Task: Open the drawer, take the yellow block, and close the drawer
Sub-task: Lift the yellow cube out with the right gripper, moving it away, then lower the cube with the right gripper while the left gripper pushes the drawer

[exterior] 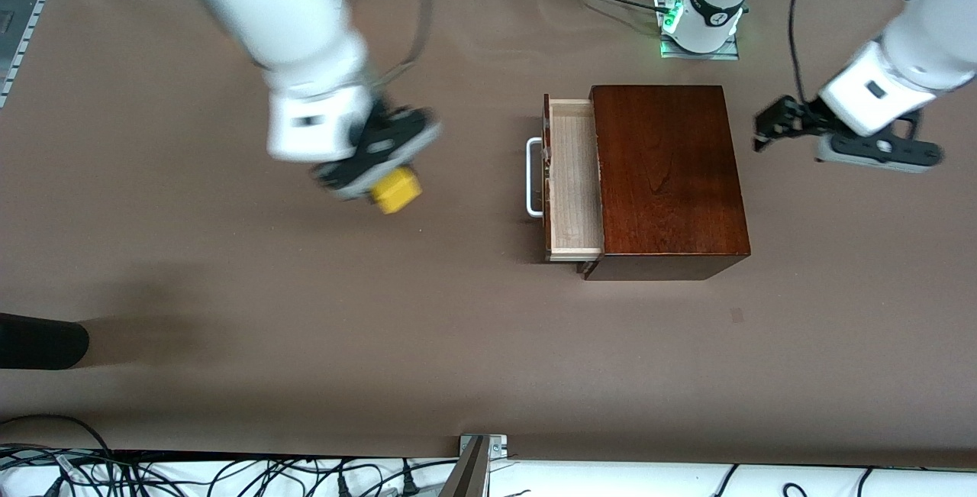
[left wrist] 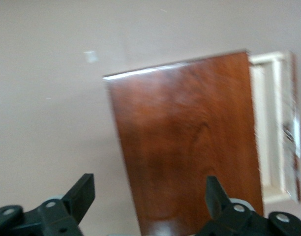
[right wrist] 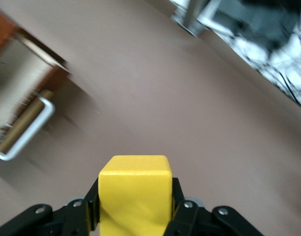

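The right tool (exterior: 385, 176) hangs in the air over bare brown surface (exterior: 229, 291), at about nine o'clock from the wooden box (exterior: 668, 176) in the front view and well apart from it. It is clenched on the yellow block (exterior: 396, 191): in the right wrist view the block (right wrist: 135, 196) sits squeezed between the two dark fingers (right wrist: 89, 209), its plain top face and one side showing, and fills the gap between them. The block is off the surface and out of the drawer.

The drawer (exterior: 571, 176) stands pulled out of the box on the side toward the right arm's end of the surface. Its pale wood tray lies open to the front camera, and the part of the tray that shows holds nothing. The white bar handle (exterior: 533, 178) juts from the drawer front at nine o'clock, pointing toward the right tool. The same handle (right wrist: 25, 132) shows in the right wrist view, blurred, beside the drawer's edge.

The left tool (exterior: 771, 130) hovers at about three o'clock from the box, just beside it and not touching. Its jaws stand released and wide apart; in the left wrist view the two fingers (left wrist: 81, 194) frame the glossy box top (left wrist: 185, 147), with nothing between them. The drawer's pale tray (left wrist: 273, 128) shows at the box's end away from that tool.
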Controlling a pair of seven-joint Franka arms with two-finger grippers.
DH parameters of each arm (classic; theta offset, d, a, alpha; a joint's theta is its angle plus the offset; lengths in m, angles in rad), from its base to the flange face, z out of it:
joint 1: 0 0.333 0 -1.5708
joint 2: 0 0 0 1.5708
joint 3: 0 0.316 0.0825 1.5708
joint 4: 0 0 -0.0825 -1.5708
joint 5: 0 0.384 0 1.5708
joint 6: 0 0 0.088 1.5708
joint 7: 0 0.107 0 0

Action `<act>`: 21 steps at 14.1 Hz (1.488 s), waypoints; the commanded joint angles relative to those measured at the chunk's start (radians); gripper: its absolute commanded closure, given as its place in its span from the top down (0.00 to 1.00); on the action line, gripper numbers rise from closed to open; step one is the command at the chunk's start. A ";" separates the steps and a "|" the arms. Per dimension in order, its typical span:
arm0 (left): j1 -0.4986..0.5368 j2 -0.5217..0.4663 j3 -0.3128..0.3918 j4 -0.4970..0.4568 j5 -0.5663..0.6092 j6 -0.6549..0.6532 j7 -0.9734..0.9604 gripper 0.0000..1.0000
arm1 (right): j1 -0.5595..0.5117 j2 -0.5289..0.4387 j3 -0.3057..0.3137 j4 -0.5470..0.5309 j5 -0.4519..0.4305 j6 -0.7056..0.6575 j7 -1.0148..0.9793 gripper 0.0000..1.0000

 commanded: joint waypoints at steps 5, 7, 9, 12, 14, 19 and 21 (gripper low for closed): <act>-0.027 0.124 -0.182 0.064 -0.023 -0.041 0.500 1.00 | -0.258 -0.195 -0.012 -0.360 0.011 0.001 -0.135 0.00; -0.044 0.176 -0.280 0.108 -0.023 -0.040 0.483 1.00 | -0.272 -0.194 -0.057 -0.446 -0.005 0.022 -0.123 0.00; -0.094 0.251 -0.325 0.165 -0.025 -0.040 0.444 1.00 | -0.284 -0.189 -0.071 -0.533 -0.015 0.086 -0.074 0.00; -0.130 0.386 -0.329 0.235 -0.045 -0.032 0.487 1.00 | -0.284 -0.148 -0.080 -0.655 -0.017 0.188 0.047 0.00; -0.198 0.511 -0.332 0.338 -0.036 0.008 0.619 1.00 | -0.284 -0.099 -0.078 -0.711 -0.015 0.295 0.118 0.00; -0.339 0.654 -0.331 0.352 0.111 0.266 0.668 1.00 | -0.286 -0.013 -0.078 -0.833 -0.005 0.520 0.186 0.00; -0.380 0.679 -0.331 0.348 0.226 0.273 0.668 1.00 | -0.284 0.039 -0.078 -0.853 -0.003 0.614 0.195 0.00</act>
